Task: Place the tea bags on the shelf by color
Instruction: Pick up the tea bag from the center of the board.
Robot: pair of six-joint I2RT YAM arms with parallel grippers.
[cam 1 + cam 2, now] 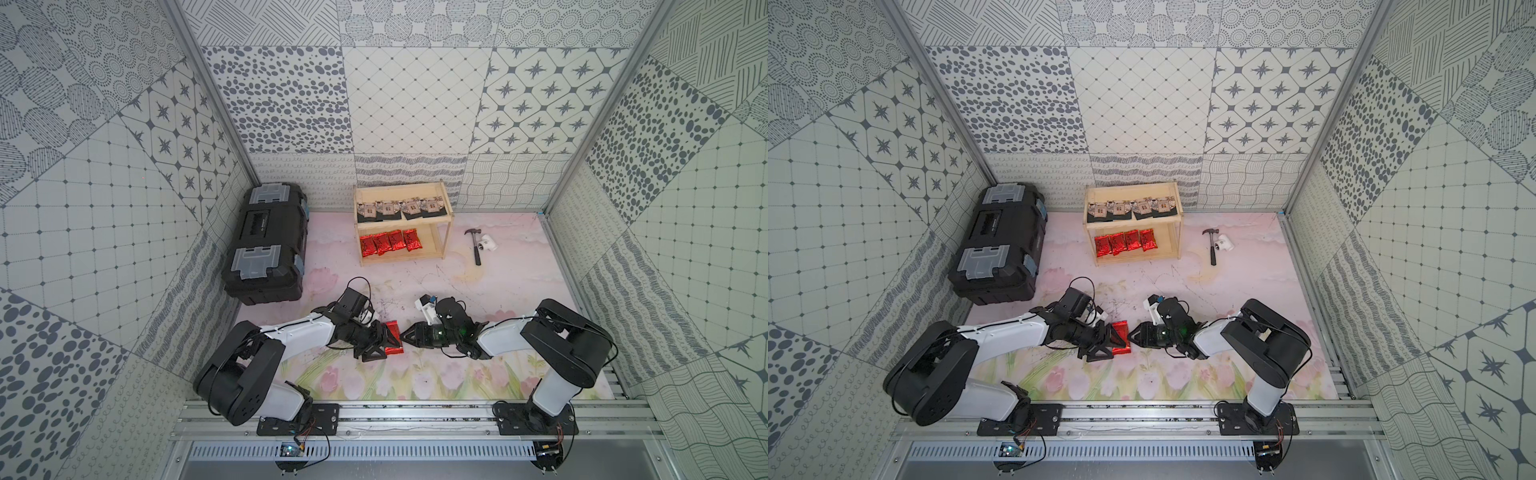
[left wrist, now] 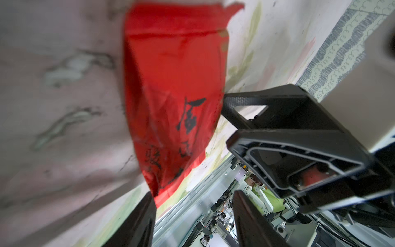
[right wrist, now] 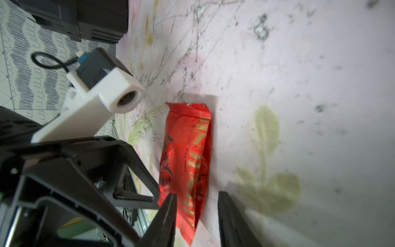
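the left gripper [image 2: 193, 198] and right gripper [image 3: 197, 195] both straddle one red tea bag [image 3: 186, 154], jaws part open, neither clamped on it.

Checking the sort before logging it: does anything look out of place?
One red pouch sits off the shelf, on the table between the left gripper and right gripper. Beside the shelf lie a hammer and a white pipe fitting, unrelated to the tea.

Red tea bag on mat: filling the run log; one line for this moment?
red foil pouch: on mat | left gripper: open | right gripper: open, astride its end | pale wooden shelf: black sachets above, red pouches below
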